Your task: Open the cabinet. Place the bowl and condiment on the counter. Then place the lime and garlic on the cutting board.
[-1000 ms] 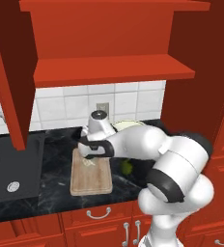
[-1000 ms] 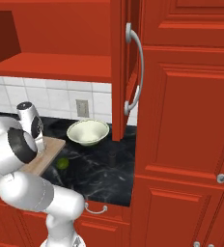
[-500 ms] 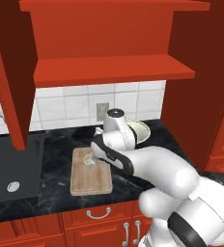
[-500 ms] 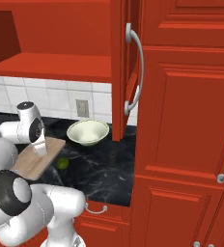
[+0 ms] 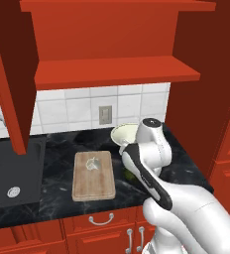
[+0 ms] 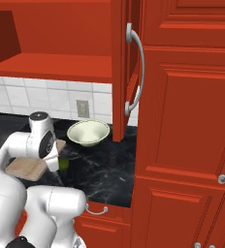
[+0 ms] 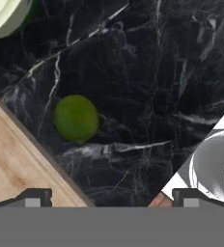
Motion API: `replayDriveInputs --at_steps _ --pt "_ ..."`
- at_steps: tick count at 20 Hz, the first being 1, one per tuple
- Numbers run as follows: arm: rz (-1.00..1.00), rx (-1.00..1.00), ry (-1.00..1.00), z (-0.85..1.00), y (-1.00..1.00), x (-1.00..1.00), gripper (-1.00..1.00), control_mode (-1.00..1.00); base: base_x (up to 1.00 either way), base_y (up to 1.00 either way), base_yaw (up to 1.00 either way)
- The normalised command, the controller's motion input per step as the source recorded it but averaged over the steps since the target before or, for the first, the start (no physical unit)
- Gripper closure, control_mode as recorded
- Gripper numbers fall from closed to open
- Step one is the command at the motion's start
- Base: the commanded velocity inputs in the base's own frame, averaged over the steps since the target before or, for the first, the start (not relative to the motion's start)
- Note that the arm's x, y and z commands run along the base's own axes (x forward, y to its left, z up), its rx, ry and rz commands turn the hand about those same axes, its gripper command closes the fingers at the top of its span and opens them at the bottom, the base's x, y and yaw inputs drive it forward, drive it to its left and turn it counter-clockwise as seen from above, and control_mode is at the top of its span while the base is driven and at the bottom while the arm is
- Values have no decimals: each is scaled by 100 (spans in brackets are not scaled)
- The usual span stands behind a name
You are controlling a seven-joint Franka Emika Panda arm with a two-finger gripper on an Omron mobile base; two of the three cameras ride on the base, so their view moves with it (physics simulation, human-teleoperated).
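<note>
Gripper (image 7: 109, 198) hovering over black marble counter (image 7: 147, 72), fingertips spread, holding nothing. Lime (image 7: 76, 118) — small, round, green — on counter just beside cutting board (image 7: 17, 164) edge, not on it. Garlic (image 5: 92, 163) on board. Bowl (image 6: 88, 133) partly hidden behind arm in left base view.

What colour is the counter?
Black marble with faint white veins; the counter shows best in the hand view.

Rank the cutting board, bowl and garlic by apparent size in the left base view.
1. cutting board
2. bowl, though the arm hides part, so its margin is unsure
3. garlic, clearly smallest
</note>
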Motion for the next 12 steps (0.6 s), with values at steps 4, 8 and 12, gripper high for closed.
replayDriveInputs --at_steps 4,8,12 --pt "1 1 2 -12 -16 12 -100 -100 0 0 0" --pt "1 0 3 -8 1 38 -100 -100 0 0 0" --pt "4 0 3 -5 0 25 -100 -100 0 0 0"
